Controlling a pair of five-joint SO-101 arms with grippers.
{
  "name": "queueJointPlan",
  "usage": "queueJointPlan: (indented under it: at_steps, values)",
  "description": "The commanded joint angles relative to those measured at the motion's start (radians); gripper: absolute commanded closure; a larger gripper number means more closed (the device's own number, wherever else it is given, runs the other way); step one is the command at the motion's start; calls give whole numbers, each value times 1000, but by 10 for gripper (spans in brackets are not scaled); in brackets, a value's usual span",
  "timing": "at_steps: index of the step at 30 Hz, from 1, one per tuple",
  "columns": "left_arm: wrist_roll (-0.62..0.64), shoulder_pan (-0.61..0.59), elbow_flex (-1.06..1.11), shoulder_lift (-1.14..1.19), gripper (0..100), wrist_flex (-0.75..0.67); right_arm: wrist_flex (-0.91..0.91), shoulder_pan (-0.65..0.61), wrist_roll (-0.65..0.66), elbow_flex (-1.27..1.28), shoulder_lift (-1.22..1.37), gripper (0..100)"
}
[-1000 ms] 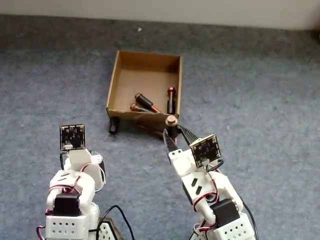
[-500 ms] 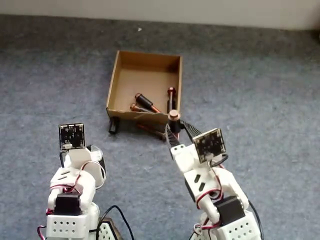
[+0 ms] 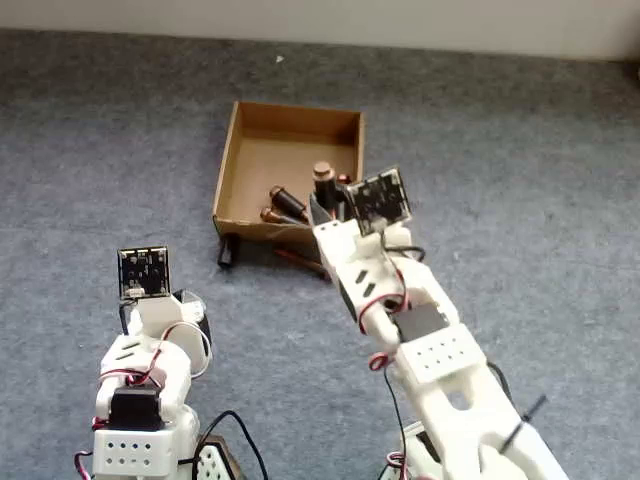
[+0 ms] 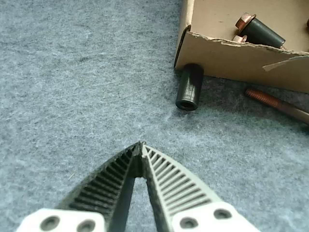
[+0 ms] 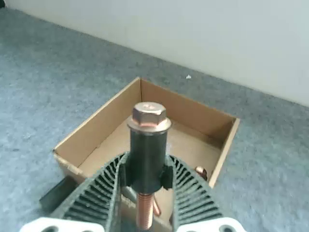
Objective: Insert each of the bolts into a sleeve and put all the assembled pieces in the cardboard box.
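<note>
The assembled piece [image 5: 147,147], a smooth black cylindrical sleeve with a copper bolt through it, stands upright. Its hexagonal flanged head is on top and the threaded shank pokes out below. The right hand [image 5: 146,166] grips the sleeve between ribbed dark fingers [image 5: 99,193], parted only as far as the sleeve's width. In the high view the piece [image 3: 322,185] hangs over the inside of the cardboard box [image 3: 226,170], close to its near-right part.

The box is a shallow, open, brown rectangle with a torn near edge. It holds finished pieces [image 3: 287,203] lying on their sides, black with copper ends.

Just outside the box's near wall, a loose sleeve [image 4: 189,87] lies touching the wall by the left corner. To its right a loose bolt [image 4: 275,102] lies flat on the grey, felt-like counter [image 3: 500,150].

Nearer and to the left, the left hand [image 4: 141,147] is pressed shut on nothing, its tips meeting above the counter.

Half a second ago the right hand held the piece just short of the near wall. It has since stretched farther, over the box. The left arm, loose sleeve and loose bolt are unmoved.
</note>
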Motion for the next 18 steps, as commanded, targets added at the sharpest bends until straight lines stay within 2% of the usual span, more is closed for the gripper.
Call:
queueJointPlan:
  at_steps: [1, 6, 11, 15, 18]
  values:
    - [-14, -12, 22, -2, 995, -21, -174, 8, -11, -111, 159, 994]
    - [-14, -12, 22, -2, 995, -21, -285, 8, -11, -179, 398, 994]
    - [-14, -12, 22, -2, 995, -21, -305, 8, -12, -254, 593, 992]
    - [-14, -13, 22, -2, 995, -21, -297, 10, -11, -266, 653, 989]
    - [-14, -13, 22, -2, 995, -21, -286, 13, -9, -260, 651, 933]
